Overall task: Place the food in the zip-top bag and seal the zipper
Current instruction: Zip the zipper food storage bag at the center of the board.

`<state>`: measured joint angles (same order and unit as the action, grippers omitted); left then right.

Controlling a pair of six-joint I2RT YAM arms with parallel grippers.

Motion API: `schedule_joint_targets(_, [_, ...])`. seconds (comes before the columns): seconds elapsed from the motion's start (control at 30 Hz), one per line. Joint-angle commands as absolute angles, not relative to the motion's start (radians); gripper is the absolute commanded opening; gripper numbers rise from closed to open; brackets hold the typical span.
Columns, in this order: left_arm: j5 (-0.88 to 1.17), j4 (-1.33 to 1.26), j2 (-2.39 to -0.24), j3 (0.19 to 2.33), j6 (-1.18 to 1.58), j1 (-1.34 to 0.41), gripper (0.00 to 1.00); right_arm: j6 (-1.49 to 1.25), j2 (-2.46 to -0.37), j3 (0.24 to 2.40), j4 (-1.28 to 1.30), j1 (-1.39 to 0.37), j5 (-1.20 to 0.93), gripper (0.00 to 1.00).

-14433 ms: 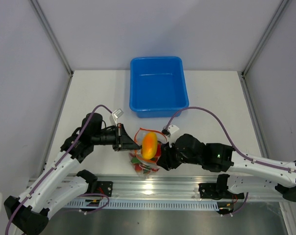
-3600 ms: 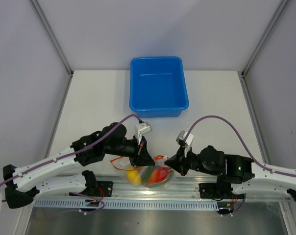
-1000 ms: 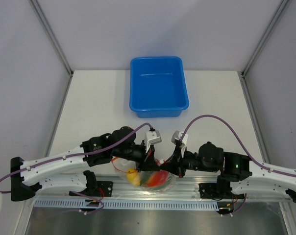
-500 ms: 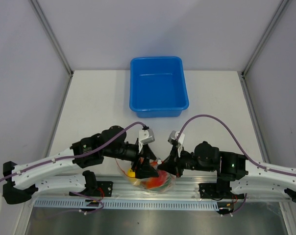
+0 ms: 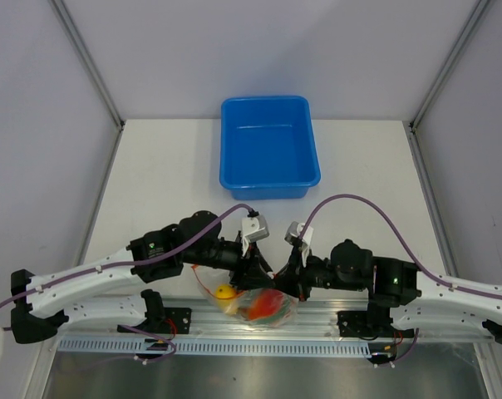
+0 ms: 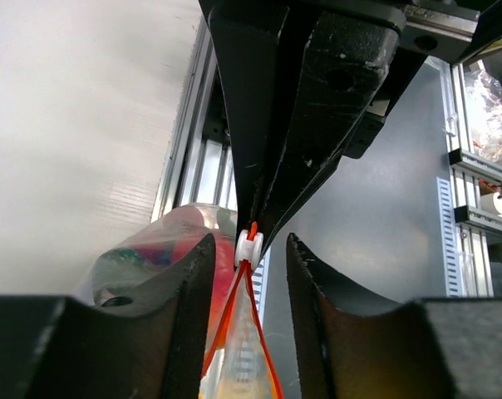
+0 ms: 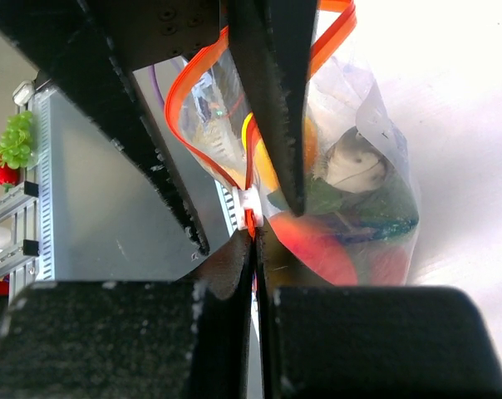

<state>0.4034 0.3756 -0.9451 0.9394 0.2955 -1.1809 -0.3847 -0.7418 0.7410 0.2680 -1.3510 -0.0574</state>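
White table (image 5: 168,166) between pale grey walls (image 5: 35,125), blue tub (image 5: 268,155) at the far middle. Left gripper (image 5: 258,267) raised by the near edge, fingers (image 6: 172,332) spread, straddling the zipper (image 6: 249,332) without touching it. Just below, the zip-top bag (image 5: 253,306), sagging over the aluminium rail (image 5: 317,314) along the table's front, hung by its top edge. Inside, the food (image 5: 259,303): yellow fruit (image 5: 225,293) to the left, red tomato (image 5: 270,301) beside it, a grey piece (image 7: 351,162) and green bits (image 7: 355,208) visible from the right wrist. Orange-red tracks parted into a loop on one side of the white slider (image 7: 249,202), mouth there unsealed. Right gripper (image 5: 286,270) clenched on the zipper at the slider, tip to tip with the left.
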Motion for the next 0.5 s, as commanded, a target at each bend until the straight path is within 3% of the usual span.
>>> schedule_joint_targets(0.0, [0.408, 0.339, -0.943, 0.98, 0.276, -1.183, 0.41, -0.387, -0.723, 0.782, 0.212, -1.353, -0.046, 0.0])
schedule_joint_targets(0.47, [0.365, 0.425, -0.971, 1.015, 0.298, -1.175, 0.05, -0.454, -0.733, 0.788, 0.238, -1.41, 0.319, 0.0])
